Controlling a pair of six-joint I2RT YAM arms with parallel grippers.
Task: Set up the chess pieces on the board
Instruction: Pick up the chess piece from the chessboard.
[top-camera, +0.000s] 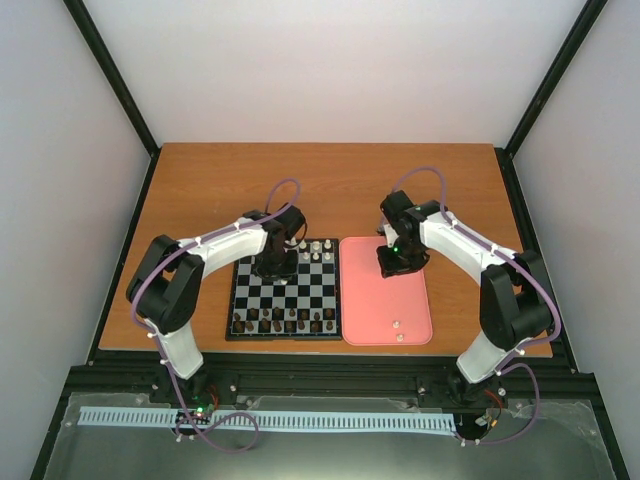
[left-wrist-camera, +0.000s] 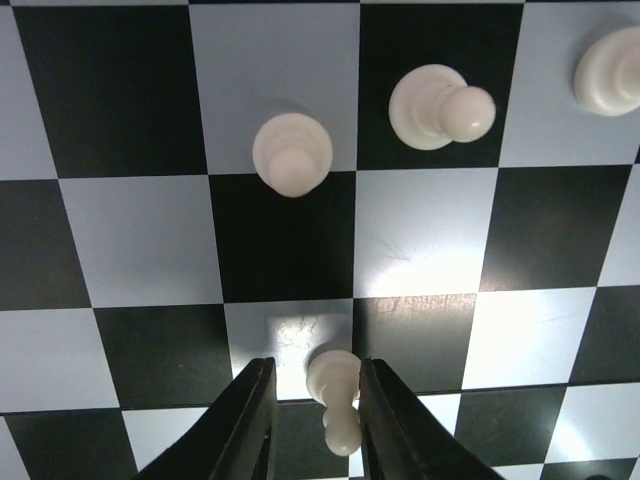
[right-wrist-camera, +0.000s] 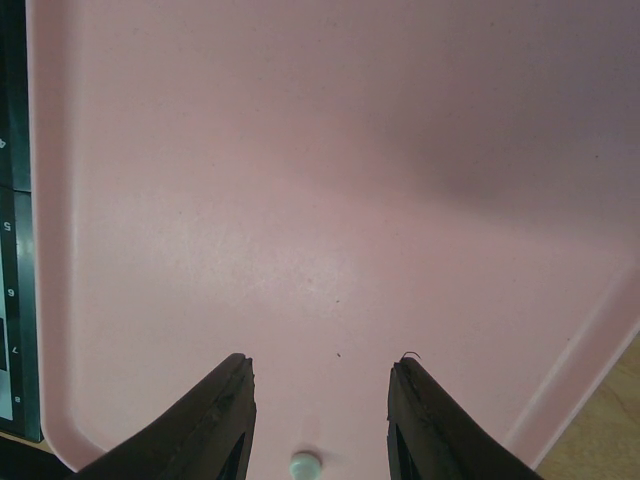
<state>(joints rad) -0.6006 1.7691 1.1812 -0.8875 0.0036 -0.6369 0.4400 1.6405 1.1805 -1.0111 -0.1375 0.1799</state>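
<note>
Ahead, white pieces (left-wrist-camera: 291, 153) stand beyond left claw (left-wrist-camera: 315, 368) straddling a pawn (left-wrist-camera: 333, 385), grip unclear; right claw (right-wrist-camera: 320, 362) gapes above pink tray (right-wrist-camera: 300, 200).

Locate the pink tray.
In the top view, the tray lies on the table, right of centre, directly beside the board.

The top external camera sits high above and behind the arm bases (top-camera: 195, 385), looking down and forward on the whole table (top-camera: 330, 185). The left wrist camera faces straight down, very near a few squares of the board (top-camera: 300, 292) — the right wrist camera hangs close over the pink tray (top-camera: 385, 300), the board's border showing at its left.
</note>
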